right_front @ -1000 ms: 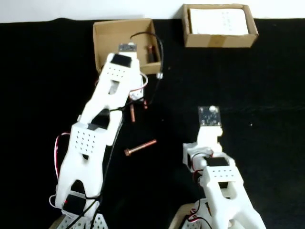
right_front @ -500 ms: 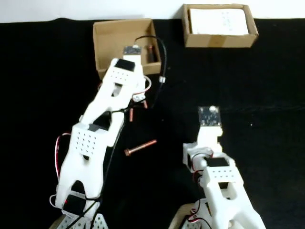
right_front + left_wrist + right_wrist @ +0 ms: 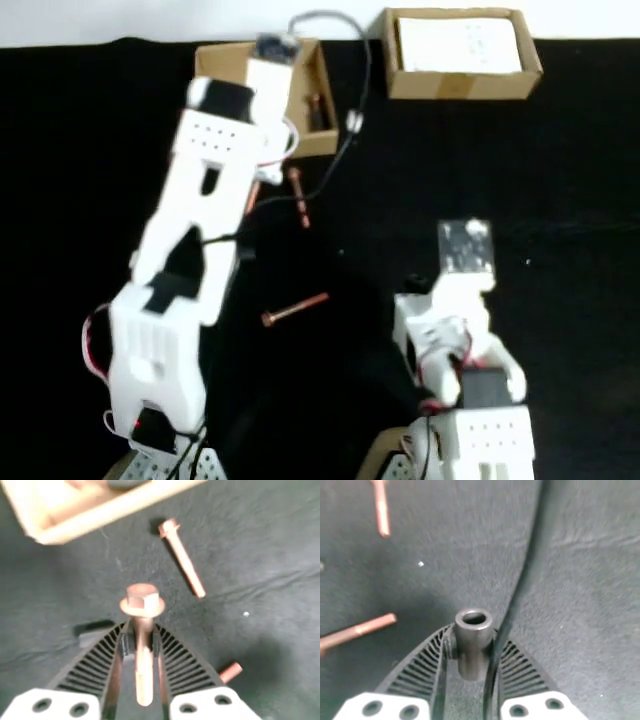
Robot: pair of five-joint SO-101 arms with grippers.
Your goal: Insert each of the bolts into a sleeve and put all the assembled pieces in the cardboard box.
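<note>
Black cloth table (image 3: 560,300): left gripper (image 3: 141,632) pinched a bolt (image 3: 142,602) by the shank, head outward, beside the cardboard box (image 3: 115,510). Right gripper (image 3: 472,641) clamped a sleeve (image 3: 470,662), open end outward, presumably to receive it.

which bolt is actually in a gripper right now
The bolt clamped in the left gripper, head sticking out beyond it. The other loose bolts lie flat on the black cloth.

A piece (image 3: 315,110) is located in the cardboard box (image 3: 318,146). A second box (image 3: 460,85) is placed to its right. One bolt (image 3: 298,196) is laid just before the first box, another bolt (image 3: 295,308) farther before it.
</note>
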